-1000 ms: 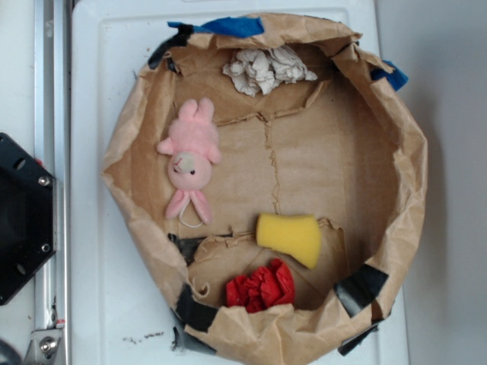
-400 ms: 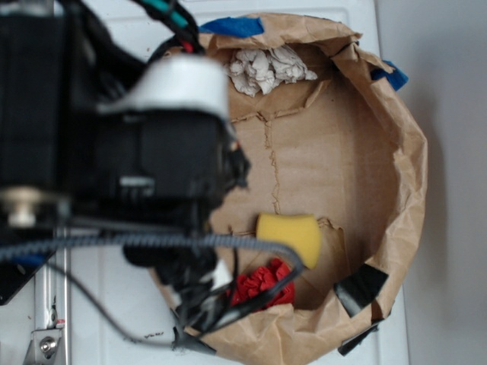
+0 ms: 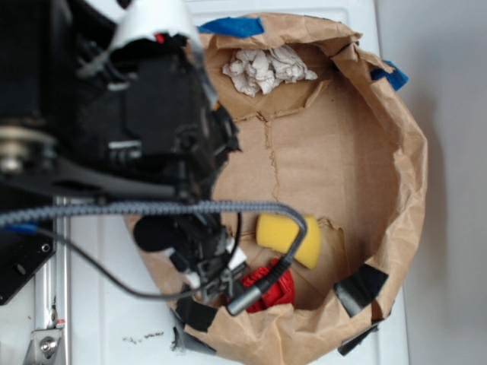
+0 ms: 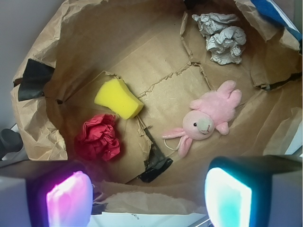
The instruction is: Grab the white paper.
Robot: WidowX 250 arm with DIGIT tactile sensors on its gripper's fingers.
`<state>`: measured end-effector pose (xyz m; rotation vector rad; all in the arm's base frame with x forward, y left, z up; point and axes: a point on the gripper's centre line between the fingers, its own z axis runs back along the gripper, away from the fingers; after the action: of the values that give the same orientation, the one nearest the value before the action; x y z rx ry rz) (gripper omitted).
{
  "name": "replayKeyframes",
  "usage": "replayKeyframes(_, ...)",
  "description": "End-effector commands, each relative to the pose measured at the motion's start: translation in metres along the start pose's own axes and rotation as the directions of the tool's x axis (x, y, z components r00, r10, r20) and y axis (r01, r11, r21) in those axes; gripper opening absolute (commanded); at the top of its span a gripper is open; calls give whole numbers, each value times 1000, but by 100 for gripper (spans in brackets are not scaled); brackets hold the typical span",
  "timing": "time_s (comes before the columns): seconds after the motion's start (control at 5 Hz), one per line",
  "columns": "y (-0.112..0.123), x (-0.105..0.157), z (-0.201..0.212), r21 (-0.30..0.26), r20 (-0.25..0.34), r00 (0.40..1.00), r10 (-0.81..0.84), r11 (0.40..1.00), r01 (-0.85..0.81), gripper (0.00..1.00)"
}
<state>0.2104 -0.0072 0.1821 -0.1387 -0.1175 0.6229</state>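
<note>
The white paper (image 3: 268, 68) is an off-white crumpled wad lying against the far brown wall of the paper basin; the wrist view shows the white paper (image 4: 222, 38) at top right. My gripper (image 4: 147, 198) is open, its pink-lit pad (image 4: 68, 198) and cyan-lit pad (image 4: 227, 196) wide apart with nothing between them. It hovers over the basin's near rim, well apart from the wad. In the exterior view the black arm (image 3: 144, 129) hides the fingers.
A pink plush bunny (image 4: 208, 118) lies between the gripper and the wad. A yellow sponge (image 4: 118, 98) and a red crumpled wad (image 4: 98, 137) sit to the left in the wrist view. Crinkled brown paper walls (image 3: 411, 190) ring the basin, patched with black tape (image 4: 156, 165).
The arm came in from the left and now covers the basin's left side, hiding the bunny in the exterior view. Since 0.4 s ago it shifted toward the top of the picture.
</note>
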Motion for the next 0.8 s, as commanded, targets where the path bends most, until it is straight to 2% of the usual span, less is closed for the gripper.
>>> replayKeyframes(0.0, 10, 22, -15, 23, 218, 962, 166, 984, -175, 100)
replayKeyframes(0.2, 10, 37, -37, 3, 247, 932, 266, 961, -275, 100)
replayKeyframes(0.4, 14, 59, -54, 53, 263, 904, 337, 931, -362, 100)
replayKeyframes(0.6, 20, 75, -62, 7, 290, 882, 371, 921, -389, 100)
